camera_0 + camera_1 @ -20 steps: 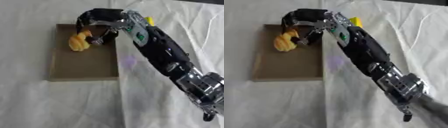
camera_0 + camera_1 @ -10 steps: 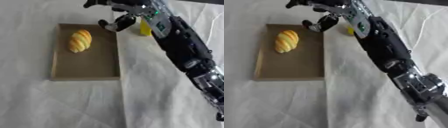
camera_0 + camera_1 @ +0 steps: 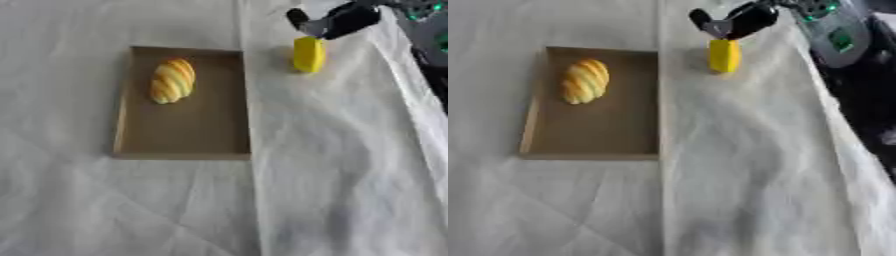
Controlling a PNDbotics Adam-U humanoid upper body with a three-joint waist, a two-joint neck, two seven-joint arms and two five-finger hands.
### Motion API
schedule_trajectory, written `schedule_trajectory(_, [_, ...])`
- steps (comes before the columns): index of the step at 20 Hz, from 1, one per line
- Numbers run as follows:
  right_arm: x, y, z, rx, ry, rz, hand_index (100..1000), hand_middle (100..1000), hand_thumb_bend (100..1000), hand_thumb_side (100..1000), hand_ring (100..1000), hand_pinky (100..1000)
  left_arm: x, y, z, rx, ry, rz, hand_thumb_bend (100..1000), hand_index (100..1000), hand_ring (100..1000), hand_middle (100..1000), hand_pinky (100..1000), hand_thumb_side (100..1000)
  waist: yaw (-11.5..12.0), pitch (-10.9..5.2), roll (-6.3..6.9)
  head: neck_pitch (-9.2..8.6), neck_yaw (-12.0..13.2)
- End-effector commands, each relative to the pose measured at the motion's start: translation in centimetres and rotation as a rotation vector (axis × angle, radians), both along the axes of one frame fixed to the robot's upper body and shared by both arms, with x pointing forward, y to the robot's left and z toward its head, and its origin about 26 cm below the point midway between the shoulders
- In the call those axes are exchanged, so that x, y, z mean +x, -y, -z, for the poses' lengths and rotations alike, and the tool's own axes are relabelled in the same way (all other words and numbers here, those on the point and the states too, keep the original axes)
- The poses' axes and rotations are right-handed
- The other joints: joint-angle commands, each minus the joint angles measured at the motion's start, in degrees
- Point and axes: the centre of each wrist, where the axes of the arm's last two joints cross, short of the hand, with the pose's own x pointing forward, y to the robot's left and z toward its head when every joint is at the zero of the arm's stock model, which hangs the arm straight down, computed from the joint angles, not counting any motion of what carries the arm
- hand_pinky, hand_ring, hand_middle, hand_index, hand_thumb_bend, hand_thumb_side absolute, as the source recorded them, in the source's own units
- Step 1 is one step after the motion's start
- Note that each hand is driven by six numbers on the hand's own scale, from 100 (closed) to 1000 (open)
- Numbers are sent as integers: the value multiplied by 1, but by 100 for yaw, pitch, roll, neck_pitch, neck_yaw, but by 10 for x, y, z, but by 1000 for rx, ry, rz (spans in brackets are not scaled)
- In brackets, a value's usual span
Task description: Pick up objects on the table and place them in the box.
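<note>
A yellow-and-orange striped bread roll lies in the upper part of the flat brown box. Right of the box's top corner, a small yellow block stands on the white cloth. My right hand hovers just above and behind the block, at the top of both eye views. Its black fingers are relaxed and hold nothing. It does not touch the block. My left hand shows in no view.
My right forearm, black with a grey cover, runs down the right edge. The wrinkled white cloth covers the whole table. The lower half of the box holds nothing.
My right hand let go of the bread roll in the box, lifted away and moved right to above the yellow block. The camera view has also shifted.
</note>
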Motion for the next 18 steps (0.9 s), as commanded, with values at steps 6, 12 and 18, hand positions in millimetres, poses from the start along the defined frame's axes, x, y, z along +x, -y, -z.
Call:
schedule_trajectory(6, [-3,39,4,-71,-22,102,953,847,100,100,882,951,-5,-4,-7,18,22,-23,100,863,949,806,874,573,0,-94,77,-95,-16])
schedule_trajectory(12, [4,49,15,-134,-52,137,950,840,105,127,880,950,-5,-3,-6,16,14,-23,100,863,951,807,874,578,2,-69,69,-117,-55])
schedule_trajectory(18, [10,50,25,-149,-80,135,966,841,100,214,883,969,-4,-2,-6,18,11,-21,100,864,953,808,875,580,-6,-49,86,-105,-62])
